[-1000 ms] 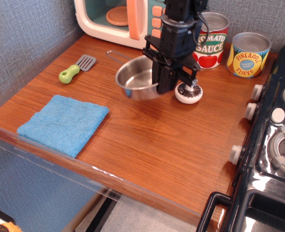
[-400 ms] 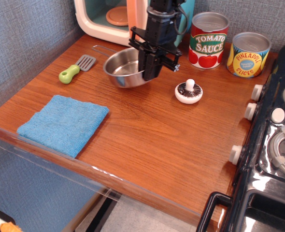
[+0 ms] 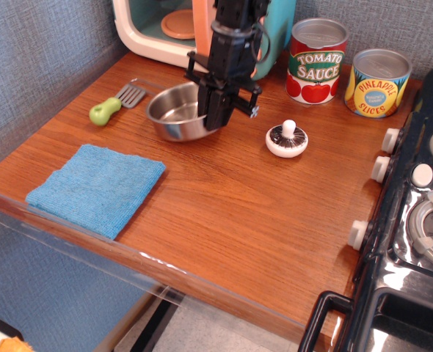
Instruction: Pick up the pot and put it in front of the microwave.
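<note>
Steel pot [image 3: 177, 112]: we have it by its right rim, near the front of the microwave [image 3: 174, 29], its wire handle reaching left toward the spatula [image 3: 116, 103].
Hand [image 3: 218, 121]: our hand is clenched on the pot's rim, fingers pointing down.
Progress: we judge the carry nearly finished; whether the pot rests on the counter [image 3: 224, 213] or hangs just above it, we cannot tell.
Left to do: set it down squarely before the microwave and let go.
Change: a second ago we held the pot beside the mushroom [image 3: 287, 139]; now both pot and hand sit farther left, nearer the microwave, and the mushroom stands apart.
</note>
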Action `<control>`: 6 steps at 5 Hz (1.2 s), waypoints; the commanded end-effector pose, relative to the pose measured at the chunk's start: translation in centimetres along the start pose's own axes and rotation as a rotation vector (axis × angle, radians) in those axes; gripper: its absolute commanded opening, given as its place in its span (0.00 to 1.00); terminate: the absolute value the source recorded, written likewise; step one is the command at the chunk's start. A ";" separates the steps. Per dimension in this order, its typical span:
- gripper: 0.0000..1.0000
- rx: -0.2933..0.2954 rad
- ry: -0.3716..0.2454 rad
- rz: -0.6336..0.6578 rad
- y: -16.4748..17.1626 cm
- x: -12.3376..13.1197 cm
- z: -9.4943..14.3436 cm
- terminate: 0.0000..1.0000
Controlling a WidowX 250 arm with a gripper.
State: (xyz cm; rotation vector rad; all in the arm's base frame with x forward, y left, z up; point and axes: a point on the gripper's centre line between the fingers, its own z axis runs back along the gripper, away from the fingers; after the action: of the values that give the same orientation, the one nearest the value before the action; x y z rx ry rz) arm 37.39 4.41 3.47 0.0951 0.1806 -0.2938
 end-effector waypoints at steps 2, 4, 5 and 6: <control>1.00 -0.029 -0.059 0.013 0.3 -1.0 2.2 0.00; 1.00 0.044 -0.274 0.000 -1.0 -3.5 5.9 0.00; 1.00 0.049 -0.308 0.008 -1.8 -5.0 6.2 0.00; 1.00 0.043 -0.296 0.026 -2.1 -5.5 6.0 0.00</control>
State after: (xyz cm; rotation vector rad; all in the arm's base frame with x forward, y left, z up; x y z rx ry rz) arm 33.09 2.81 8.21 0.0794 -0.0504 -0.2687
